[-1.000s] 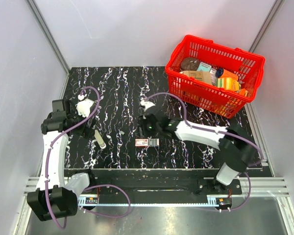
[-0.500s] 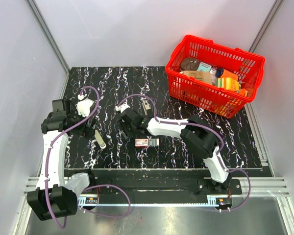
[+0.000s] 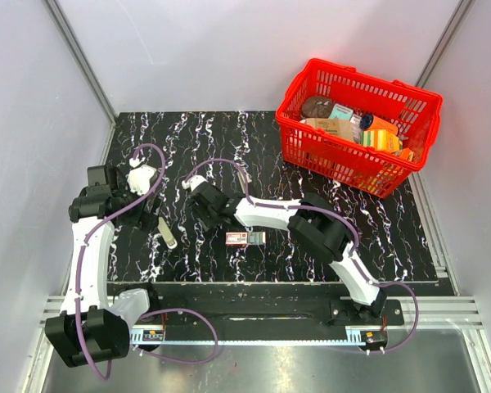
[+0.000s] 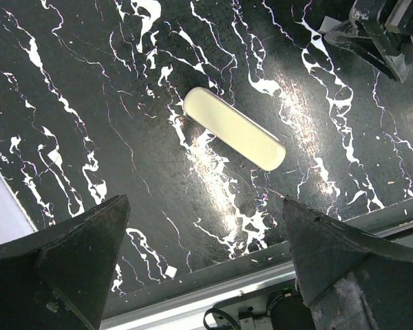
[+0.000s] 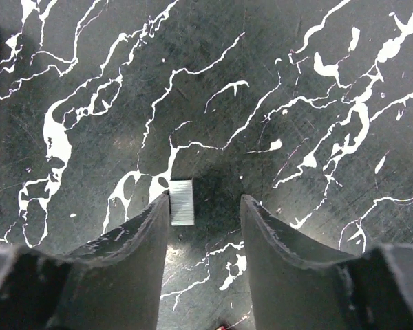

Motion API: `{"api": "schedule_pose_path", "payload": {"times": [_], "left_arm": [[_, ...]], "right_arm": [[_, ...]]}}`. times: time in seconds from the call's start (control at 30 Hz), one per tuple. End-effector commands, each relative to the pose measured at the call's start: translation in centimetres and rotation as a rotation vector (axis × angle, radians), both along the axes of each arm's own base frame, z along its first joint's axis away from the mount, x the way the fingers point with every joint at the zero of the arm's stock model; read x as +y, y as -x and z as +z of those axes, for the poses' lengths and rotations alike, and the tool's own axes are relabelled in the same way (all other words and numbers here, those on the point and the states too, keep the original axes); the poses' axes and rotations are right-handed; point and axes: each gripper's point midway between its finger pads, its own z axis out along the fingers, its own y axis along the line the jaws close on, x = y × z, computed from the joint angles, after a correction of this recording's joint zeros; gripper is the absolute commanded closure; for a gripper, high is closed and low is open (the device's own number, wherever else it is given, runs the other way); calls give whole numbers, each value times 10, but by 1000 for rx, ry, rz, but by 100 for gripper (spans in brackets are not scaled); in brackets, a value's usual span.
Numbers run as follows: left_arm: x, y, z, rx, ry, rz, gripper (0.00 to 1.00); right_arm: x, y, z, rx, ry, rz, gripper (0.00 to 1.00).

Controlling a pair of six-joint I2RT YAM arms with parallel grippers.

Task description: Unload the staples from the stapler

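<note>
- Right gripper [image 5: 205,204]: partly open, clamping nothing, at lower centre of the wrist view.
- Staples [image 5: 182,203]: on the worktop [image 5: 310,89] between the fingers, against the one on the frame's left.
- Left gripper [image 4: 203,213]: wide open and empty, above a pale oblong bar [image 4: 234,137].

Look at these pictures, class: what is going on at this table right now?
The right gripper, open, sits low at the table with the staples, a short silver strip, between its fingers, beside one of them. The left gripper hangs open above a pale oblong object. Nothing is gripped yet.
</note>
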Motion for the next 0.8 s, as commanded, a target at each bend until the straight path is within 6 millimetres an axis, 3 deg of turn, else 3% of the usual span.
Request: {"api": "schedule_pose_path", "payload": {"times": [0.0,0.17,0.43,0.6,0.77], "left_arm": [[-1,-6,5,-41,11,-2,1],[2,-5,4,-41,1,4,1],[4,-2,3,-44,-10,2,1],[5,-2,4,-51,-21,1,1],[6,0,4,-55,-32,-4,1]], "right_arm": [[10,-4,9,-43,3,18,53],[13,4,8,-35,-2,32,73],[10,9,17,-38,-4,4,90],[-18,11,53,-54,-56,-132,97],[-72,28,72,-13,-75,-340,100]]}}
